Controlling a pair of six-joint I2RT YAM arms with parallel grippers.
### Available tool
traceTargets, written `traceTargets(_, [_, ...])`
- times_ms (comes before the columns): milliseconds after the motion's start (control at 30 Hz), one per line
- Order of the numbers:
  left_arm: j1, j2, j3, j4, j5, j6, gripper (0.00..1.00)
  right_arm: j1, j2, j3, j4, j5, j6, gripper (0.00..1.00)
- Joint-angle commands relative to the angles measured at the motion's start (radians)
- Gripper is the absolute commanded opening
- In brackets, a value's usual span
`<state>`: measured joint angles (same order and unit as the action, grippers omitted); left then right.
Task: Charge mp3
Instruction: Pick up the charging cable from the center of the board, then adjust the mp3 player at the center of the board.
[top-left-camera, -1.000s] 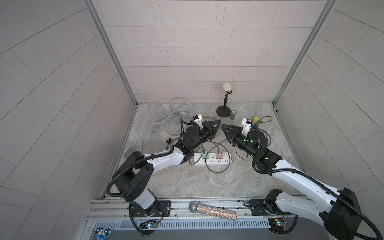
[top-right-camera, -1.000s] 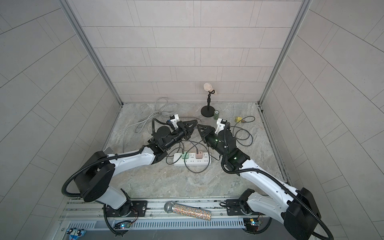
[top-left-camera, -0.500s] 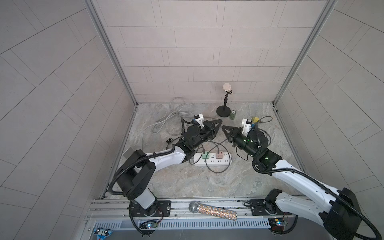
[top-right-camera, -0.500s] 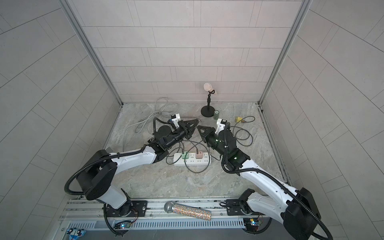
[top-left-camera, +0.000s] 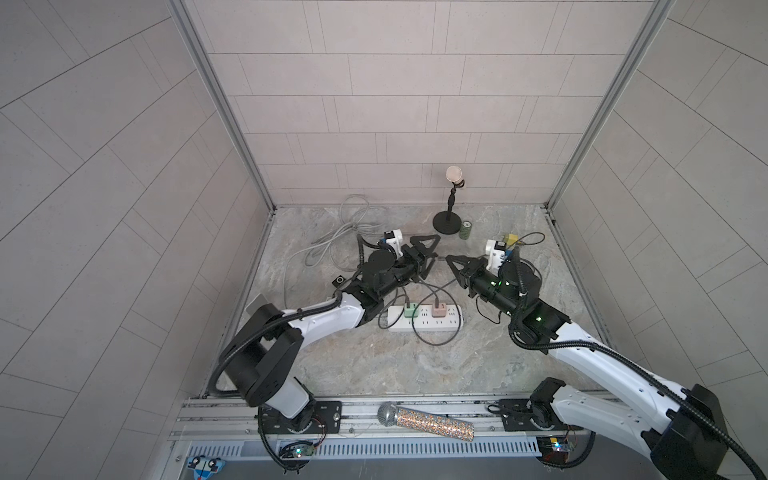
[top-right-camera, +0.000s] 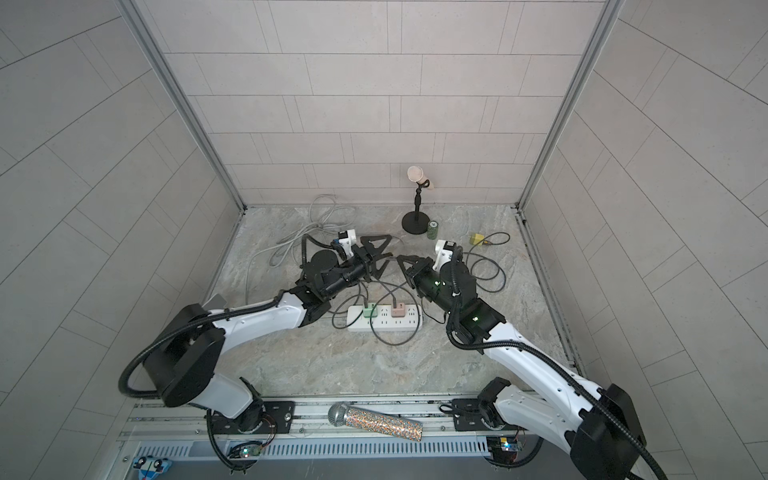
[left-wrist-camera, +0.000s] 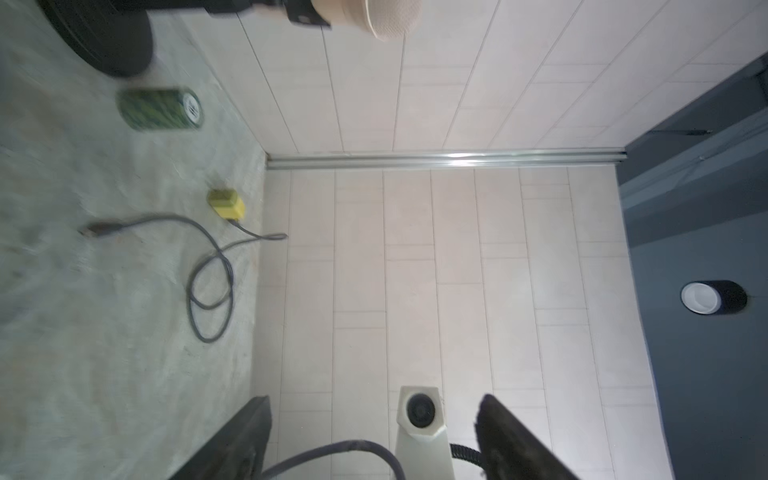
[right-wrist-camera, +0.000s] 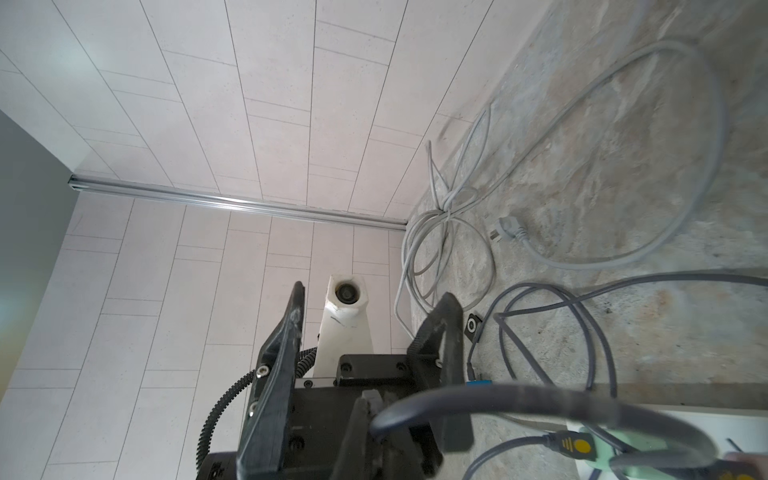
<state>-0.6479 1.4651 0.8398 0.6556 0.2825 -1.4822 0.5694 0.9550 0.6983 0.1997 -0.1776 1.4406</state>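
The mp3 (top-left-camera: 339, 279) is a small black square with a round ring. It lies on the stone floor beside my left arm and also shows in the right wrist view as the mp3 (right-wrist-camera: 472, 324). My left gripper (top-left-camera: 432, 252) (top-right-camera: 384, 253) stands wide open, facing the right gripper tip to tip, and its fingers (left-wrist-camera: 249, 436) are far apart with a grey cable loop between them. My right gripper (top-left-camera: 450, 260) (right-wrist-camera: 368, 401) is shut on the plug end of the grey cable (right-wrist-camera: 519, 399). That cable runs back to the pink charger (top-left-camera: 438, 309).
A white power strip (top-left-camera: 419, 322) with a green charger (top-left-camera: 410, 309) lies between the arms. A pale cord coil (top-left-camera: 345, 232), a microphone stand (top-left-camera: 451, 199), a green can (top-left-camera: 466, 229) and a yellow adapter (top-left-camera: 511, 239) sit at the back. A glitter microphone (top-left-camera: 426, 422) rests on the front rail.
My left gripper has opened wide and let go of the cable end. My right gripper has closed fully on that cable. Both arms stay almost where they were.
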Motion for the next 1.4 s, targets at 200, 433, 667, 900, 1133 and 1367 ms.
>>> traceTargets(200, [0.423, -0.457, 0.156, -1.464, -0.039, 0.669, 0.99, -0.130, -0.097, 0.020, -0.222, -0.086, -0.064, 0.00])
traceTargets(433, [0.502, -0.348, 0.132, -1.589, -0.051, 0.752, 0.83, -0.144, 0.013, 0.072, -0.197, -0.171, -0.109, 0.00])
traceTargets(667, [0.525, -0.193, 0.093, -1.506, -0.160, 0.752, 0.67, -0.145, 0.033, 0.083, -0.197, -0.203, -0.134, 0.00])
traceTargets(900, [0.627, -0.002, 0.181, -1.437, -0.094, 0.871, 0.59, -0.145, 0.004, 0.063, -0.223, -0.192, -0.146, 0.00])
traceTargets(1133, [0.618, 0.244, 0.404, -1.481, -0.080, 0.962, 0.60, -0.143, 0.009, 0.061, -0.220, -0.187, -0.146, 0.00])
traceTargets(1367, [0.582, 0.434, 0.598, -1.542, -0.113, 1.064, 0.62, -0.144, 0.019, 0.050, -0.213, -0.184, -0.145, 0.00])
